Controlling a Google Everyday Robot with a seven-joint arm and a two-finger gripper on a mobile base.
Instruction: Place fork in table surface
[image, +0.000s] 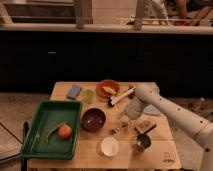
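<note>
My white arm (170, 107) comes in from the right over the wooden table (90, 155). The gripper (126, 120) points down over the middle-right of the table, just right of a dark red bowl (93, 119). A small thin metallic thing, which looks like the fork (116, 130), is right below the gripper at the table surface. I cannot tell whether the gripper is touching it.
A green tray (45, 112) at the left holds an orange fruit (64, 131) and a green item (52, 133). Also on the table are a white bowl (109, 146), metal cup (143, 142), brown block (145, 125), orange bowl (107, 88), green cup (88, 95), blue sponge (74, 91) and black-tipped white utensil (121, 96).
</note>
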